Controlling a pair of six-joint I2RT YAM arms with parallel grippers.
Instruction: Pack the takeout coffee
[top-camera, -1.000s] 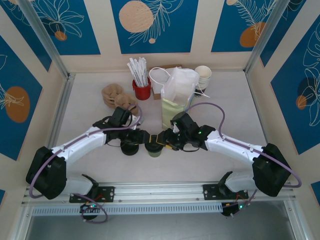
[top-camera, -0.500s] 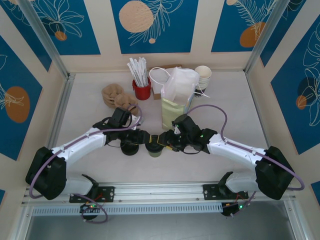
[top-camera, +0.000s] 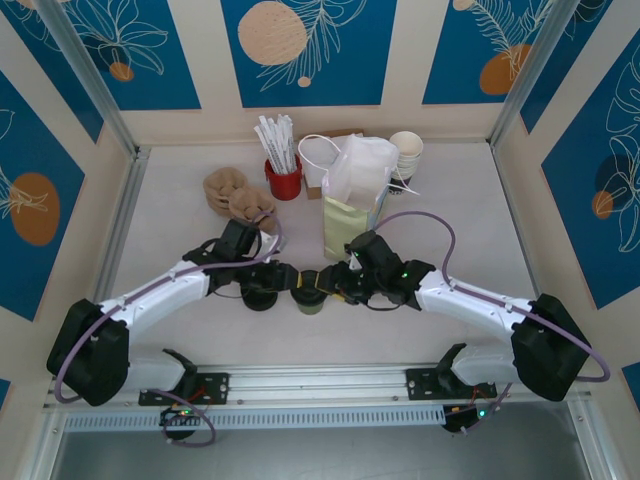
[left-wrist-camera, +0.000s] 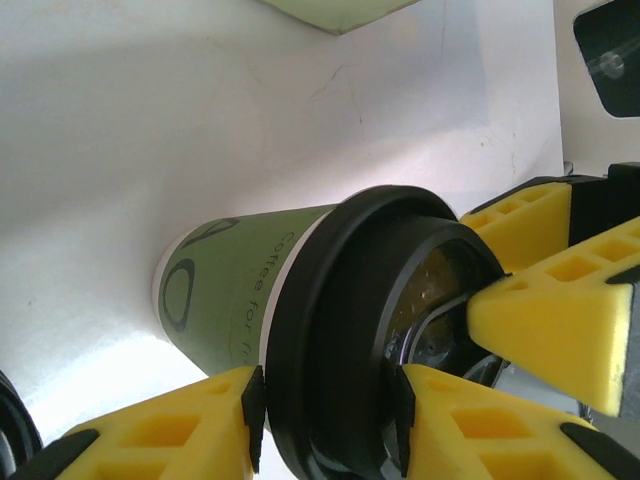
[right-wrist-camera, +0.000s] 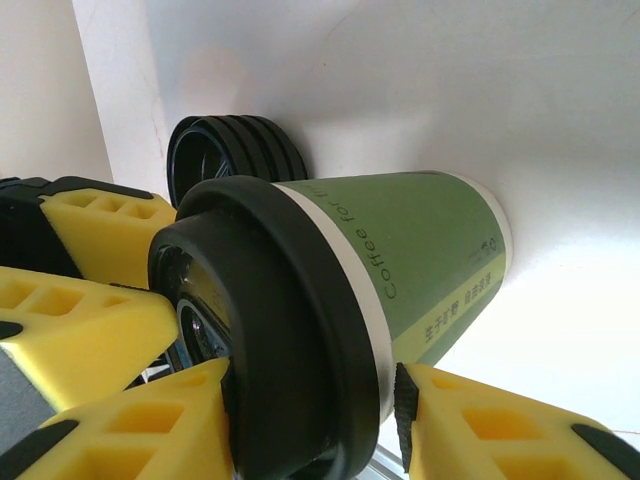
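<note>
The left gripper (left-wrist-camera: 325, 425) and right gripper (right-wrist-camera: 310, 420) each appear to pinch the black lid (right-wrist-camera: 270, 330) of the takeout coffee (top-camera: 309, 293), which stands on the table (top-camera: 180, 240) just in front of the pale green bag (top-camera: 345, 228). That lid band is probably the stiffest place to hold, since the thin paper wall below would likely dent. Whether the cup is full, and so heavy and liable to spill, cannot be told.

We see the takeout coffee (top-camera: 310, 296) on the counter (top-camera: 170, 235), between the left end effector (top-camera: 290, 284) and the right end effector (top-camera: 332, 284). A lid stack (top-camera: 259, 293) sits just left of it, a bag (top-camera: 345, 230) behind it, and a cup stack (top-camera: 406, 152) farther back right.
</note>
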